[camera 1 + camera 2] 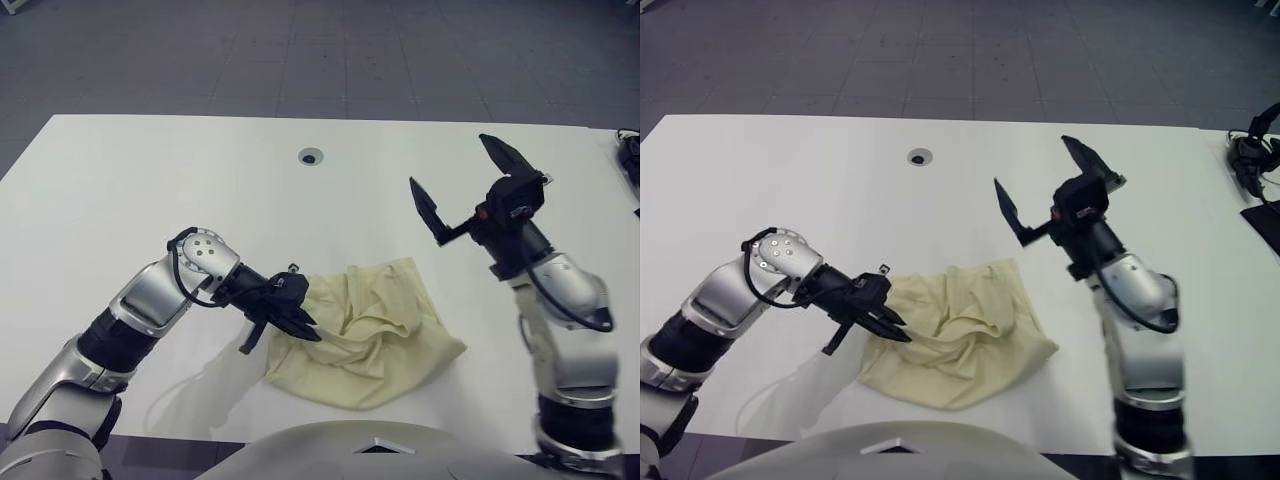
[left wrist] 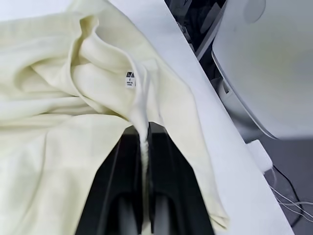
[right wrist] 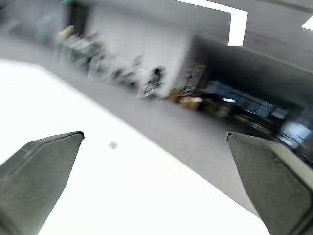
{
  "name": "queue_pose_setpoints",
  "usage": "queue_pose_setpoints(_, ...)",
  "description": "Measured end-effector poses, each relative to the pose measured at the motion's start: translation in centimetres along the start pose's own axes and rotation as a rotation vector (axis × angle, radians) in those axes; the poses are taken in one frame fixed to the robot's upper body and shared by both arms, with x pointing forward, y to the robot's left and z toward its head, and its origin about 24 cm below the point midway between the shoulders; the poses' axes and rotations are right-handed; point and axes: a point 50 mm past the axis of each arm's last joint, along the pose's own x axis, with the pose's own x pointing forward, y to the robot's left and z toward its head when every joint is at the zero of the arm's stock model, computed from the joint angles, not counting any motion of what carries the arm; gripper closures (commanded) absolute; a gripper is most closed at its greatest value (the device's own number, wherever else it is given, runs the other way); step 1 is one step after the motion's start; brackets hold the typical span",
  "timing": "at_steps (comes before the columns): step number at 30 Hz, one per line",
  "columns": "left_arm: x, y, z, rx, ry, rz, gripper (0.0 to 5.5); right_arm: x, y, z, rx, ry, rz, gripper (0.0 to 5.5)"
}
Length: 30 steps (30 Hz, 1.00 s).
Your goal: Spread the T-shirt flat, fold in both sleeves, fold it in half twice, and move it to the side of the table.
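Observation:
A pale yellow T-shirt (image 1: 375, 330) lies crumpled near the front edge of the white table (image 1: 150, 190). My left gripper (image 1: 300, 325) is at the shirt's left edge, shut on a fold of the fabric. In the left wrist view the cloth (image 2: 73, 98) runs pinched between the two black fingers (image 2: 166, 196), with a small white label (image 2: 130, 80) just beyond them. My right gripper (image 1: 462, 180) is raised above the table to the right of the shirt, wide open and holding nothing, its fingers (image 3: 39, 176) pointing up and away.
A small round hole (image 1: 311, 156) sits in the table towards the back. Dark cables and gear (image 1: 1250, 160) lie at the far right edge. Bare tabletop stretches to the left and behind the shirt.

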Motion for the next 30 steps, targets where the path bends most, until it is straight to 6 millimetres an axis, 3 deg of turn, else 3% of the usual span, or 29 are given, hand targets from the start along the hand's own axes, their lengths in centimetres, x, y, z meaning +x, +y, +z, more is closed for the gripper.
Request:
queue_pose_setpoints(4,0.0,-0.8,0.0,0.065,-0.005,0.075,5.48,-3.1,1.6,-1.1,0.025,0.092,0.339,0.10)
queue_pose_setpoints(8,0.1,-1.8,-0.3,0.115,0.017,0.160,5.48,-5.4,2.8,-1.9,-0.007,0.184,0.557,0.10)
queue_pose_setpoints(12,0.5,-2.8,-0.3,0.149,0.012,0.201,5.48,-5.6,3.5,-2.6,-0.075,0.254,0.630,0.10)
queue_pose_setpoints(15,0.3,-3.4,-0.4,0.165,0.028,0.222,5.48,-6.0,5.2,-3.4,-0.112,0.283,0.704,0.10)
queue_pose_setpoints(27,0.3,-3.5,-0.4,0.175,0.022,0.226,5.48,-5.2,7.3,-5.1,-0.171,0.305,0.727,0.10)
queue_pose_setpoints(30,0.5,-3.5,-0.4,0.175,0.022,0.217,5.50,-4.6,7.0,-5.0,-0.188,0.285,0.700,0.53)
